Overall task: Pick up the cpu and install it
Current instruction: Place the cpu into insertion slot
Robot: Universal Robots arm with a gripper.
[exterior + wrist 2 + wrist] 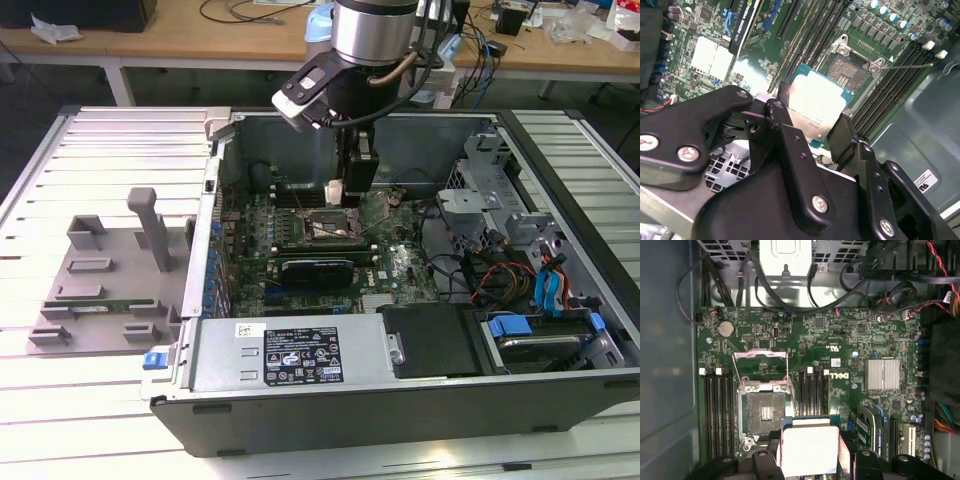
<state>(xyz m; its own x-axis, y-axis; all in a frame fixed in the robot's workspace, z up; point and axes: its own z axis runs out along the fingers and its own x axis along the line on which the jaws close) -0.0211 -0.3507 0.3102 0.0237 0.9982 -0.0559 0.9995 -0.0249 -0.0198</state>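
Black gripper (pixel 812 117) closed on cpu (pixel 810 447), over motherboard (pixel 840 337), open socket (pixel 765 412) near, memory slots (pixel 812 390) alongside

Open case (pixel 420 385) on a slatted table (pixel 110 150), with the motherboard (pixel 400 268) on its floor. The cpu (pixel 817 105), clamped between the fingers of the gripper (pixel 348 190), hangs above the board just beside the socket (pixel 765 412). Memory slots (pixel 812 392) flank the socket. A fixture (pixel 100 270) lies outside the case at the exterior view's left; drive bays (pixel 520 250) sit inside at its right.
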